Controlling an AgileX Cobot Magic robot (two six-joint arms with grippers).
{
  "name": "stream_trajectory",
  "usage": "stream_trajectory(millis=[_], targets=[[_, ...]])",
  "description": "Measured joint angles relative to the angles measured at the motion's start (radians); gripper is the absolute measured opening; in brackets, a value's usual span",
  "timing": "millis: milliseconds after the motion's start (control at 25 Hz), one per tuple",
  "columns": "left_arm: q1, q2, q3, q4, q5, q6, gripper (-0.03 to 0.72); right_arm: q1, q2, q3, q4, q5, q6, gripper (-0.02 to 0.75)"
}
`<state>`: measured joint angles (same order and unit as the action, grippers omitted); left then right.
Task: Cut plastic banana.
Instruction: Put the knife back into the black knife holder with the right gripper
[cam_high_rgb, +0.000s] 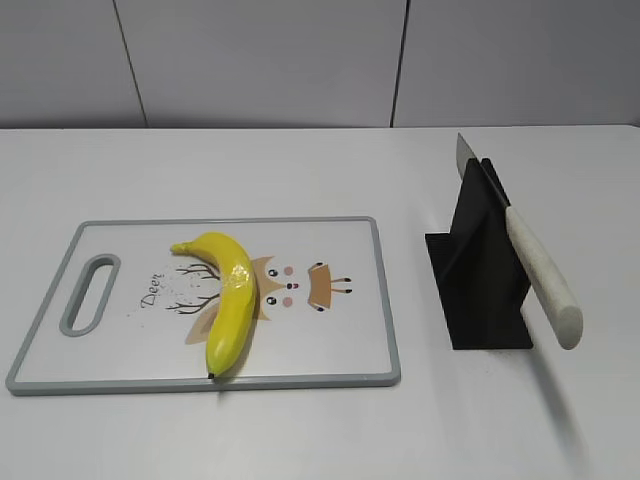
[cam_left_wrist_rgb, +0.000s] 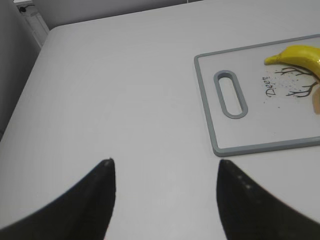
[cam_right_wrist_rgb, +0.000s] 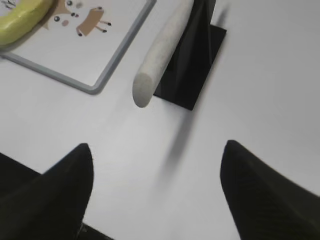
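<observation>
While both arms stay out of the exterior view, we see the plastic banana (cam_high_rgb: 228, 303) lying on a white cutting board (cam_high_rgb: 340, 350) with a grey rim, a handle slot (cam_high_rgb: 90, 293) at its left end and a cartoon deer print (cam_high_rgb: 300, 285) partly under the fruit. Its stem end points toward the far left of the board and its dark tip rests right at the near edge. To the right of the board, apart from it, a black stand (cam_high_rgb: 478, 270) sits on the white desk (cam_high_rgb: 300, 430) and holds a knife (cam_high_rgb: 535, 270) at a slant, blade up and back, pale handle jutting toward the front. Our left end effector (cam_left_wrist_rgb: 162, 172) hovers over bare desk near the board's handle end, fingers spread wide and holding nothing. Our right end effector (cam_right_wrist_rgb: 157, 155) is likewise spread wide and unloaded, poised above the desk just short of the knife handle's butt (cam_right_wrist_rgb: 142, 95), not touching it.
</observation>
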<state>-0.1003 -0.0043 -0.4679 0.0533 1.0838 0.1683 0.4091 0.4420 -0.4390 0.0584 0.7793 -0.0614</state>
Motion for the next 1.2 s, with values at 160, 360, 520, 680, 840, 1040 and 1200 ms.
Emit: stream_trajectory(millis=[160, 360, 520, 680, 840, 1040, 1200], targets=[[0.000, 0.000, 0.000, 0.000, 0.000, 0.000, 0.587, 0.000, -0.101, 0.001, 0.006, 0.018, -0.002, 0.594], [0.000, 0.000, 0.000, 0.000, 0.000, 0.000, 0.587, 0.000, -0.198, -0.001, 0.010, 0.117, -0.036, 0.594], [0.000, 0.000, 0.001, 0.000, 0.000, 0.000, 0.587, 0.000, -0.285, 0.009, 0.011, 0.150, -0.075, 0.594], [0.000, 0.000, 0.001, -0.001, 0.000, 0.000, 0.587, 0.000, -0.387, 0.018, 0.011, 0.160, -0.078, 0.594], [0.000, 0.000, 0.001, -0.001, 0.000, 0.000, 0.585, 0.000, -0.443, 0.018, 0.012, 0.164, -0.078, 0.594], [0.000, 0.000, 0.001, -0.001, 0.000, 0.000, 0.584, 0.000, -0.447, 0.018, 0.012, 0.164, -0.079, 0.594], [0.000, 0.000, 0.001, -0.001, 0.000, 0.000, 0.584, -0.002, -0.447, 0.018, 0.012, 0.164, -0.079, 0.594]])
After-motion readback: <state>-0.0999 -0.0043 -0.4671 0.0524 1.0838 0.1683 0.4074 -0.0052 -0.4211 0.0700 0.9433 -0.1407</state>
